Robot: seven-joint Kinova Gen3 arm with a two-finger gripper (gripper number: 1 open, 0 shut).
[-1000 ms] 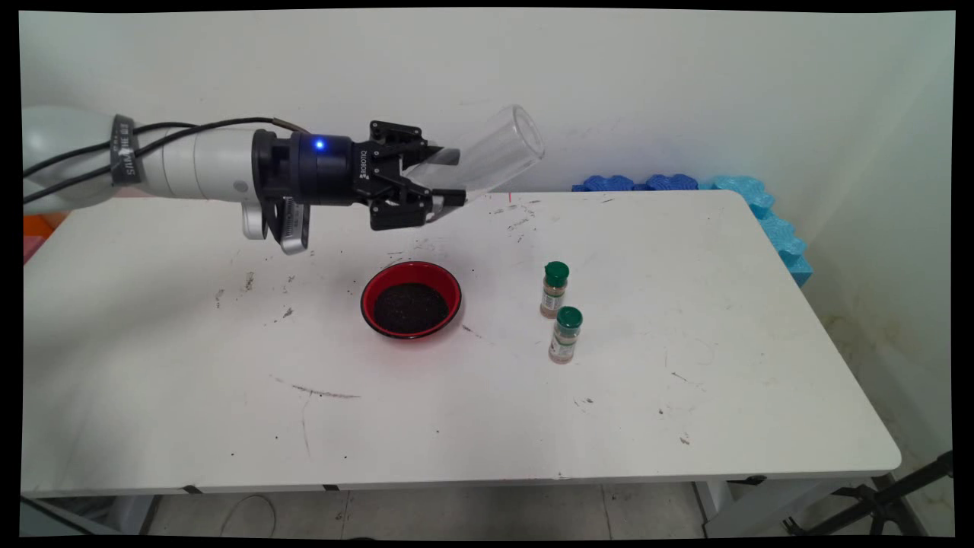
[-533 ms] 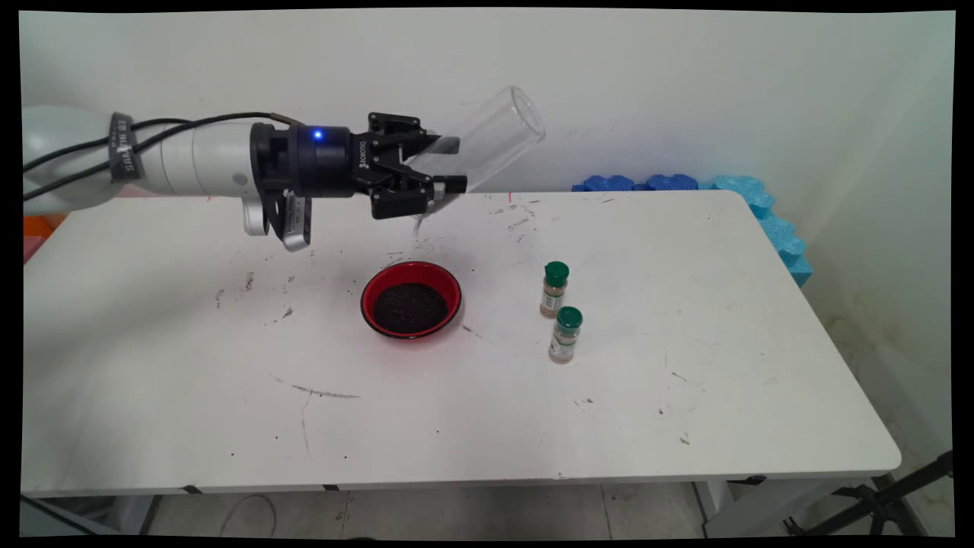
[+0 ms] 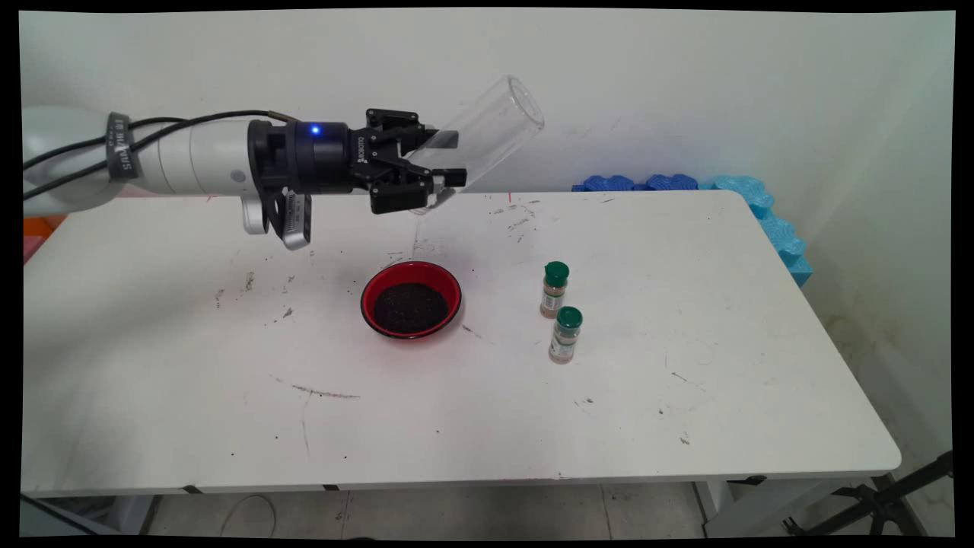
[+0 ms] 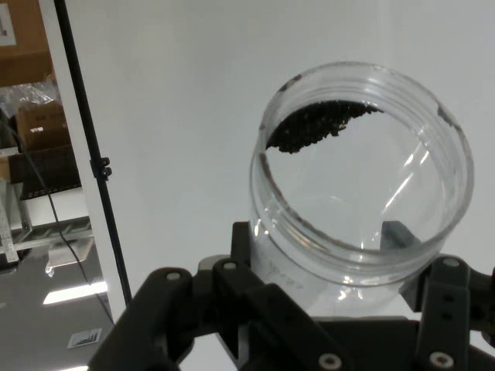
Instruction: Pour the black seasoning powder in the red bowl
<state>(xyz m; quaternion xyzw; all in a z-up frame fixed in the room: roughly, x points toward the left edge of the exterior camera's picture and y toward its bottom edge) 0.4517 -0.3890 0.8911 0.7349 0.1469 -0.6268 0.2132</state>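
Pincer (image 3: pixel 449 161) clamps tilted clear jar (image 3: pixel 487 133) above red bowl (image 3: pixel 412 299) of dark grains; few grains remain inside jar.

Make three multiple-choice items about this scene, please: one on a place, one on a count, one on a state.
1. Where does the red bowl stand relative to the two spice bottles?
A. left of them
B. right of them
C. between them

2. How many green-capped spice bottles stand on the table?
A. one
B. two
C. four

3. How is the clear jar held by the gripper?
A. upright, mouth up
B. tilted in the air, above the table
C. lying on the table

Key: 1 A, in the main view the bowl is to the picture's left of both bottles. 2 B, only two green caps are seen. 3 B, the jar slants up to the right, and the hand view shows its open mouth with dark grains stuck inside.
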